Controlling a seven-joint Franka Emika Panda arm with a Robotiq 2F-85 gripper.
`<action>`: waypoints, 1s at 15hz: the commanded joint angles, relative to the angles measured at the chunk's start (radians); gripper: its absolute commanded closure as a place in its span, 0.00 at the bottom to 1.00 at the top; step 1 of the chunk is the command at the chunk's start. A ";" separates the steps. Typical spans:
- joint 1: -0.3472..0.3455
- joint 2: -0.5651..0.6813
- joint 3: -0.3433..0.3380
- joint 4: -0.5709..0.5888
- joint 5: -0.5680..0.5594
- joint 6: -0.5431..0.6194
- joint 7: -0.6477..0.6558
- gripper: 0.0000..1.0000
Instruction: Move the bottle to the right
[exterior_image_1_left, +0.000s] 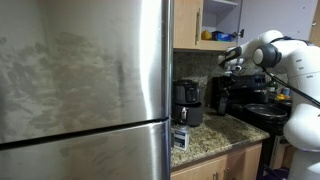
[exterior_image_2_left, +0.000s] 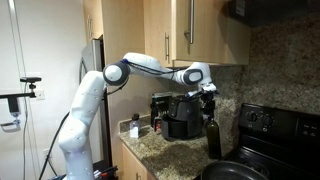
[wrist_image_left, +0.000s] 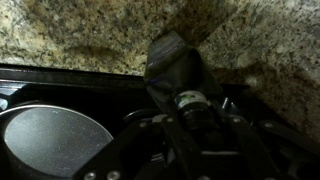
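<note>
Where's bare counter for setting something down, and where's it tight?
Free: the granite counter between the air fryer and the front edge. Crowded: beside the bottle under the gripper, and the stove with its pan.

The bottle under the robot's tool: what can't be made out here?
The bottle's label: too dark everywhere.
Much of the counter: hidden behind the fridge in an exterior view.
</note>
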 joint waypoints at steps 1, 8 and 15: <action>-0.005 0.083 0.003 0.073 0.026 -0.084 0.045 0.89; -0.011 0.079 -0.003 0.118 0.023 -0.198 0.128 0.89; -0.028 0.120 -0.010 0.173 0.026 -0.304 0.225 0.89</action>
